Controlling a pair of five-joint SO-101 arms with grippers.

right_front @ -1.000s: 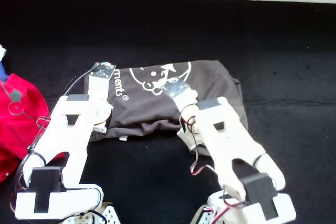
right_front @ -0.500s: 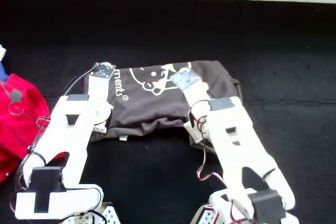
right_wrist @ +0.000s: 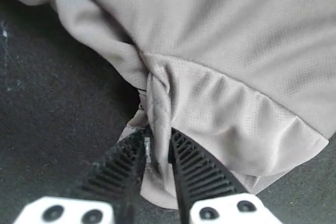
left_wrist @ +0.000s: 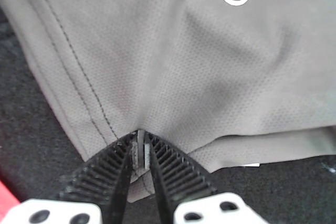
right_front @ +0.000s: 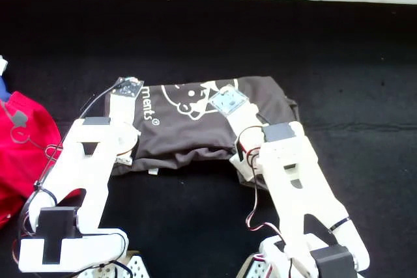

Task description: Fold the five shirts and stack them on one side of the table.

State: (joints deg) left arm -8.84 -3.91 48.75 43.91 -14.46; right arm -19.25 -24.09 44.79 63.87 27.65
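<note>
The brown shirt [right_front: 189, 131] lies partly folded in the middle of the black table [right_front: 339, 50], with its white print [right_front: 190, 99] facing up. The left end effector [left_wrist: 140, 140] is closed on the near left hem of this shirt and pinches the cloth. The right end effector [right_wrist: 157, 142] pinches a bunched fold at the near right edge. A red shirt [right_front: 19, 151] lies at the left edge of the table

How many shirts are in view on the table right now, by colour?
Grey shirt: 1
Red cloth heap at the table's left edge: 1 (how many shirts are in it cannot be told)
Total: 2
</note>
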